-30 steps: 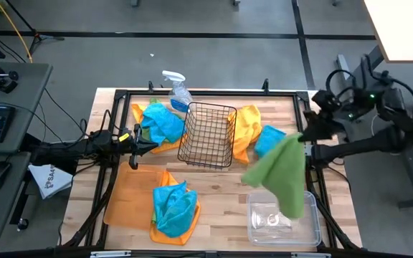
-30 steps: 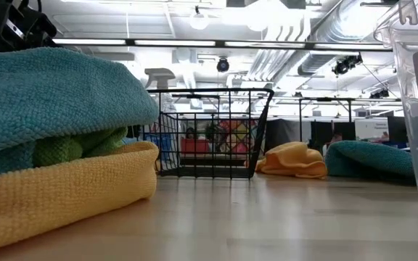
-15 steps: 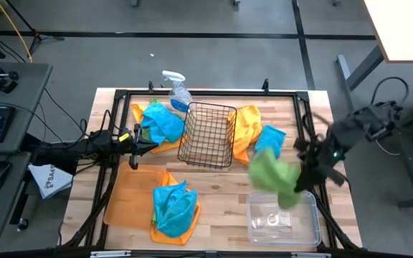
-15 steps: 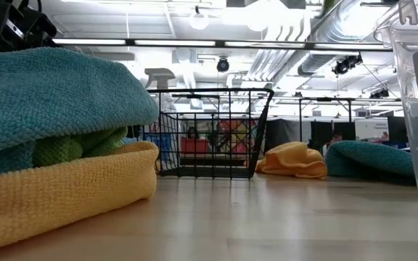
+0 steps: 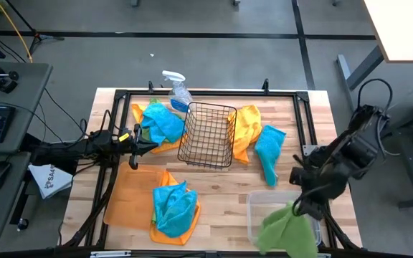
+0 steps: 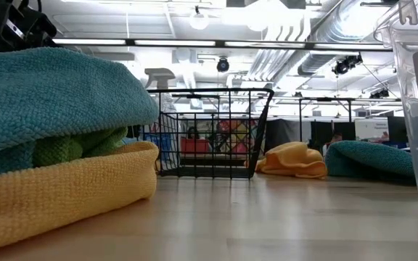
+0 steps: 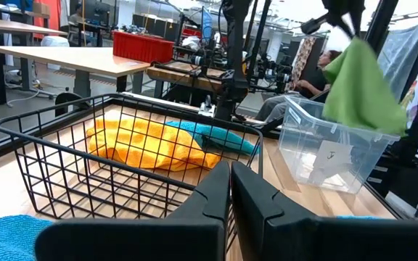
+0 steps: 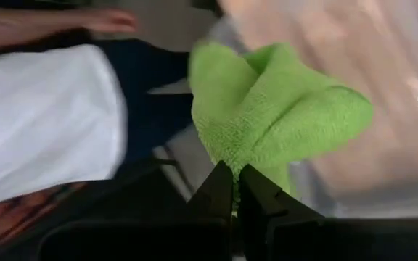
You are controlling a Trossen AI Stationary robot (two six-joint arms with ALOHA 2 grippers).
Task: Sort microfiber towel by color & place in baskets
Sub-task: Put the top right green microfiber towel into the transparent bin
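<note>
My right gripper (image 5: 301, 206) is shut on a lime green towel (image 5: 285, 231) above the clear plastic tub (image 5: 260, 215) at the table's near right corner. The left wrist view shows this green towel (image 7: 361, 87) hanging over the tub (image 7: 325, 156). My left gripper (image 5: 148, 145) waits shut at the table's left, beside a turquoise towel (image 5: 162, 123) lying on an orange one. The black wire basket (image 5: 208, 134) stands mid-table. An orange towel (image 5: 247, 123) and a turquoise towel (image 5: 269, 149) lie to its right. Another turquoise towel (image 5: 174, 204) on an orange cloth overlaps the flat orange tray (image 5: 129, 197). My right gripper pinches a bunched fold of the green towel (image 8: 234, 156) between its two fingers, coming from above. The towel hangs slack below the fingers, over the tub. Whether its lower end touches the tub I cannot tell.
A clear spray bottle (image 5: 178, 89) stands at the far edge behind the basket. A white printed bag (image 5: 49, 179) lies off the table's left side. A person's white sleeve (image 8: 46, 119) shows beyond the table in the right wrist view. Bare wood lies between tray and tub.
My right gripper has swung from beside the table's right edge toward the near edge, carrying the green towel to above the tub. The turquoise towel that the green one covered in the high view now shows fully. The left arm has kept still.
</note>
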